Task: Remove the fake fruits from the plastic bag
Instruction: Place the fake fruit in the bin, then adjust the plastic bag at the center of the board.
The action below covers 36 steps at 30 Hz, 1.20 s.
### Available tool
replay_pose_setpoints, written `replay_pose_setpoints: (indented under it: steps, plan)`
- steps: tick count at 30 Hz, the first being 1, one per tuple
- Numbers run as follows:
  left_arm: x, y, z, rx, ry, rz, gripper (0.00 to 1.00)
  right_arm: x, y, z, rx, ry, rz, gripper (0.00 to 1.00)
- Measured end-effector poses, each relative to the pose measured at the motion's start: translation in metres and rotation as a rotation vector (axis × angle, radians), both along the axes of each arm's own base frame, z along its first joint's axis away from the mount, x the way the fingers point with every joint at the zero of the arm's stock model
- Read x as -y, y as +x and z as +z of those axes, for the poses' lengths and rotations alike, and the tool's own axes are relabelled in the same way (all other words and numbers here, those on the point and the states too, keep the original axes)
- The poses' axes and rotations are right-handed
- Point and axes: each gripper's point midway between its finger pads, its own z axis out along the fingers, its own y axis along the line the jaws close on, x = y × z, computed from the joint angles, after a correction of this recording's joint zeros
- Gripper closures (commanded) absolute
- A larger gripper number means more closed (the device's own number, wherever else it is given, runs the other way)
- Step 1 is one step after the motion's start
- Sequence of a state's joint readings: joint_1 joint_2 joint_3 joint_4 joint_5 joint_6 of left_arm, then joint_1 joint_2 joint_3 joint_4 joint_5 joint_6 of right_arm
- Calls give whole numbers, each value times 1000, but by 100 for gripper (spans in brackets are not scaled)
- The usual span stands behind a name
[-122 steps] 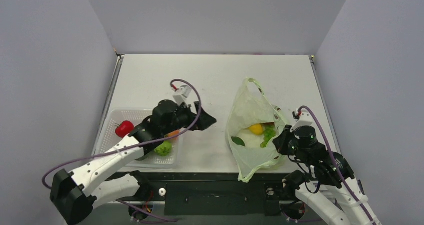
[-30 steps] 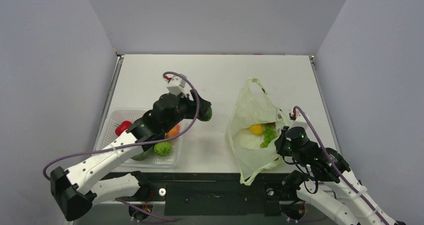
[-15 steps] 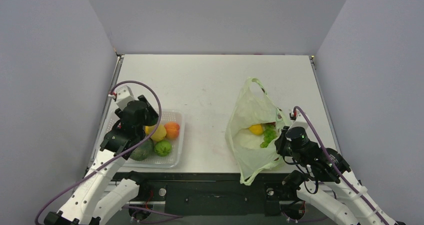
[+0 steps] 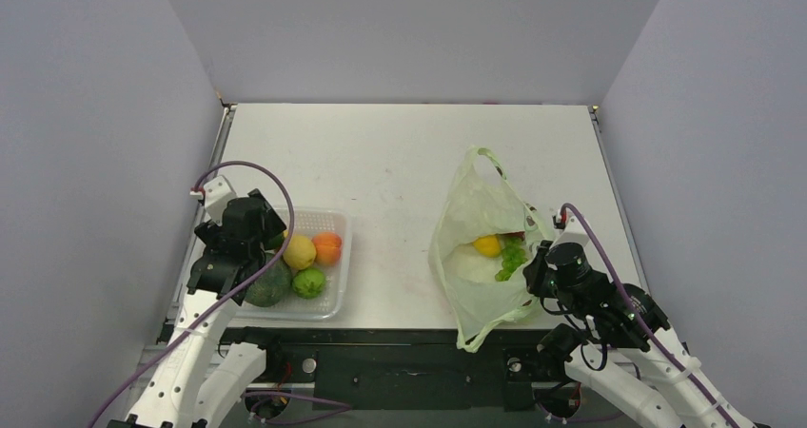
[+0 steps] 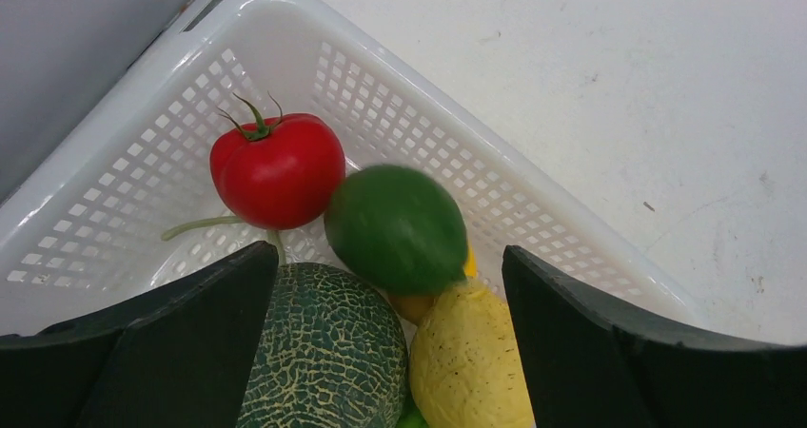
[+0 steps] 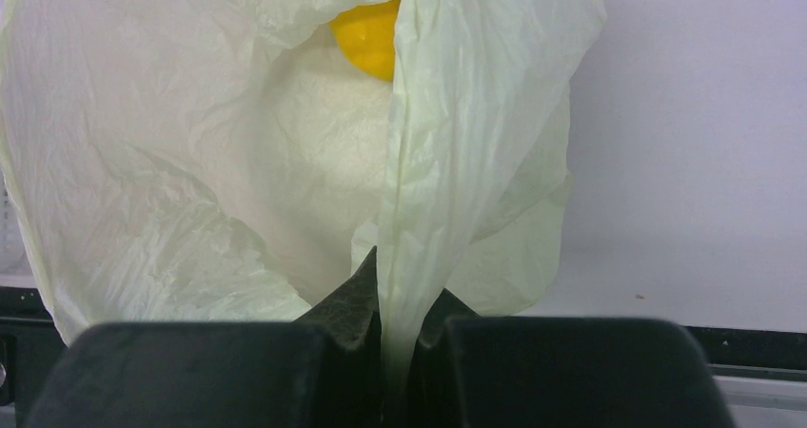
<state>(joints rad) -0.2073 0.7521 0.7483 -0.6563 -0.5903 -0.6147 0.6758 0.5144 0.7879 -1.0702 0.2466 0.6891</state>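
The plastic bag (image 4: 476, 228) lies open at the right of the table, with a yellow fruit (image 4: 487, 245) and green grapes (image 4: 512, 257) inside. My right gripper (image 4: 535, 266) is shut on the bag's right edge; in the right wrist view (image 6: 398, 352) the film is pinched between the fingers, with the yellow fruit (image 6: 371, 33) behind. My left gripper (image 4: 249, 233) is open over the white basket (image 4: 338, 300). In the left wrist view, a blurred dark green fruit (image 5: 396, 228) sits free between the open fingers (image 5: 190, 333), above a netted melon (image 5: 324, 352) and a yellow fruit (image 5: 471, 361).
The basket (image 5: 114, 152) sits at the table's left near the wall and also holds a red tomato (image 5: 277, 169), an orange fruit (image 4: 327, 247), a yellow fruit (image 4: 299, 252) and a light green fruit (image 4: 308, 282). Bare table lies between the basket and the bag.
My left arm carried the dark green fruit from inside the bag to over the basket and opened; the fruit is now loose among the basket's fruits. The right gripper still pinches the bag.
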Motion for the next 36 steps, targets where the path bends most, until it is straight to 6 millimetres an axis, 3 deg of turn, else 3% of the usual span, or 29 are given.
replay_pose_setpoints:
  steps: [5,10,16,20,22,25,28,31,33,35,36]
  plan:
    - [1,-1,4,16,-6,-10,12,0,0,0,-2,-2,0,100]
    - [21,1,4,18,-58,-120,13,0,0,1,0,1,-1,100]
    - [71,8,20,87,-209,-369,16,1,4,35,78,42,-11,100]
    - [112,14,41,168,-337,-552,19,5,8,63,151,58,-17,100]
    - [137,15,57,228,-427,-666,20,1,8,63,147,53,6,100]
    - [170,11,73,287,-540,-819,18,-13,7,45,73,39,75,100]
    - [211,-3,85,310,-620,-995,16,-30,-4,0,-82,21,165,100]
    - [269,-33,91,294,-661,-1219,17,-39,-29,-42,-231,26,243,100]
    - [309,-60,90,251,-674,-1373,18,-41,-40,-52,-276,45,265,100]
    - [349,-85,81,192,-668,-1502,21,-43,-46,-55,-293,65,273,91]
    - [368,-96,74,162,-662,-1552,21,-43,-48,-55,-297,75,266,78]
